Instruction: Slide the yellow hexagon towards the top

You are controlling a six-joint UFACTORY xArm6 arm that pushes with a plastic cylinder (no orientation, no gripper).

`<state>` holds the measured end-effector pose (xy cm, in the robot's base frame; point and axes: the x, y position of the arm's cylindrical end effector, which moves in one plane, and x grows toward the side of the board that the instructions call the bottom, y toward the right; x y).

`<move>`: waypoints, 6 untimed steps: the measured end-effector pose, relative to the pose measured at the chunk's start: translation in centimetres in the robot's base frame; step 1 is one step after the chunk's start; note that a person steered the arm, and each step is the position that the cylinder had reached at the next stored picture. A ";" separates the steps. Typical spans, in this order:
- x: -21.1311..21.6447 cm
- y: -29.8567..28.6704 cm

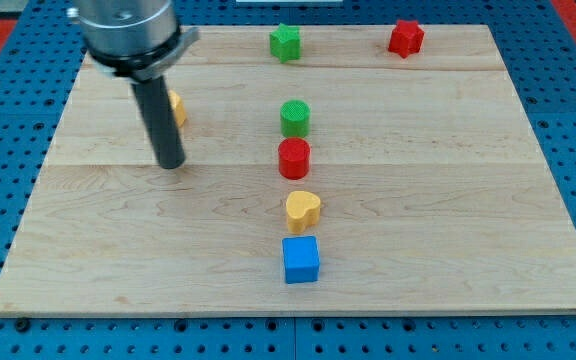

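The yellow hexagon [177, 107] lies near the view's upper left of the wooden board [448, 200], mostly hidden behind my dark rod. My tip [170, 164] rests on the board just below the hexagon, slightly to its left. Only the hexagon's right edge shows past the rod.
A green star-shaped block [285, 42] and a red star-shaped block [405, 38] sit at the board's top edge. A green cylinder [295, 118], a red cylinder [294, 158], a yellow heart [303, 210] and a blue cube [301, 259] form a column down the middle.
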<state>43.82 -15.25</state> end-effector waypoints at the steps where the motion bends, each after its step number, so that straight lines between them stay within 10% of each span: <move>1: -4.2 -0.1; 6: -11.0 -2.6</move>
